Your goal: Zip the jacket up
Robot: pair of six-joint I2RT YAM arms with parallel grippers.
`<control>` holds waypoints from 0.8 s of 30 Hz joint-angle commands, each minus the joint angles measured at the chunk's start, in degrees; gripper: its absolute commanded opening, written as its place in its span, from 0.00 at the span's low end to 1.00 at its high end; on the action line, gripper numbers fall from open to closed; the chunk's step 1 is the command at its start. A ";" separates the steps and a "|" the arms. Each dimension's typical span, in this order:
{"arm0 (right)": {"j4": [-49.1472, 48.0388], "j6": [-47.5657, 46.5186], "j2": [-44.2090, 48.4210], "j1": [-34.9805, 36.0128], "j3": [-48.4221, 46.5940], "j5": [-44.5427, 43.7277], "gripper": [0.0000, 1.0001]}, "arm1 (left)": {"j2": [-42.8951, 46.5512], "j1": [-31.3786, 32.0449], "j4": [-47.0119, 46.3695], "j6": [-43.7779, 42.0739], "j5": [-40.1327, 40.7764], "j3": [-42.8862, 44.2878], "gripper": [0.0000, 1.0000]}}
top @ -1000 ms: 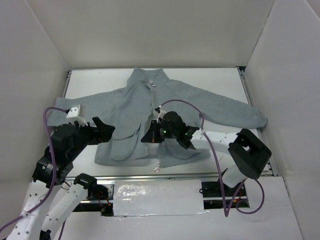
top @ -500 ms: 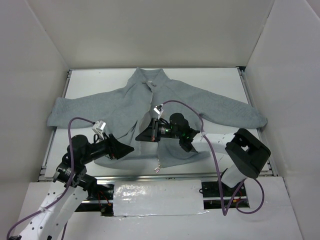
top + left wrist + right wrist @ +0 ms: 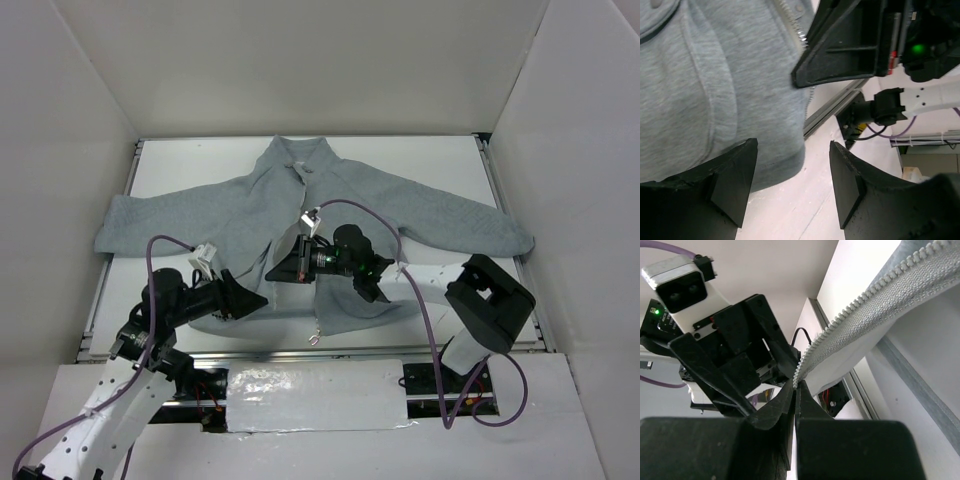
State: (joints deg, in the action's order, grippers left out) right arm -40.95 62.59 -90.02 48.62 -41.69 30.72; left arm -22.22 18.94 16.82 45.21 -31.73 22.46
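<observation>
The light-grey fleece jacket [image 3: 400, 200] lies spread on the white table [image 3: 440, 158], collar at the far side and front partly open. My right gripper [image 3: 272, 274] is shut on the jacket's zipper edge [image 3: 880, 295] and lifts it off the table; in the right wrist view the jaws [image 3: 797, 383] pinch the toothed tape. A metal pull [image 3: 314, 340] hangs at the hem near the front rail. My left gripper [image 3: 255, 297] is open and empty, high over the jacket's left front hem [image 3: 705, 85]. Its fingers [image 3: 735, 180] are above bare table beside the hem corner.
White walls enclose the table on three sides. A metal rail [image 3: 400, 350] runs along the near edge. The right gripper's black body [image 3: 850, 40] hangs just above and beyond my left fingers. Purple cables [image 3: 420, 300] loop off both arms.
The left arm swung down from the jacket's left side to the hem below the right gripper. The right gripper shifted slightly left, still holding the zipper edge.
</observation>
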 commanded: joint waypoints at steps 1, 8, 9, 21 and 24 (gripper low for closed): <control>-2.03 0.43 -1.03 1.30 -3.22 0.75 0.00 | -0.46 0.04 1.73 -2.06 1.49 -0.04 0.72; -0.45 0.17 -1.56 1.83 -4.54 0.13 0.00 | -1.25 0.92 1.99 -1.18 4.04 -0.75 0.72; 0.34 0.08 -1.48 2.00 -4.97 -0.13 0.00 | -1.16 0.92 1.38 -1.18 4.13 -1.18 0.71; 4.03 -0.98 -2.79 3.15 -6.91 -2.07 0.00 | -1.95 1.27 -3.72 0.41 1.76 -4.00 0.46; 4.03 -0.98 -3.15 3.41 -7.09 -2.07 0.00 | -2.21 1.28 -6.09 1.10 0.62 -4.61 0.34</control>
State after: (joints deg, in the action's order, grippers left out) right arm -35.81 61.91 -92.90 51.16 -46.00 28.40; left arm -24.21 19.86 15.59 45.63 -28.88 18.31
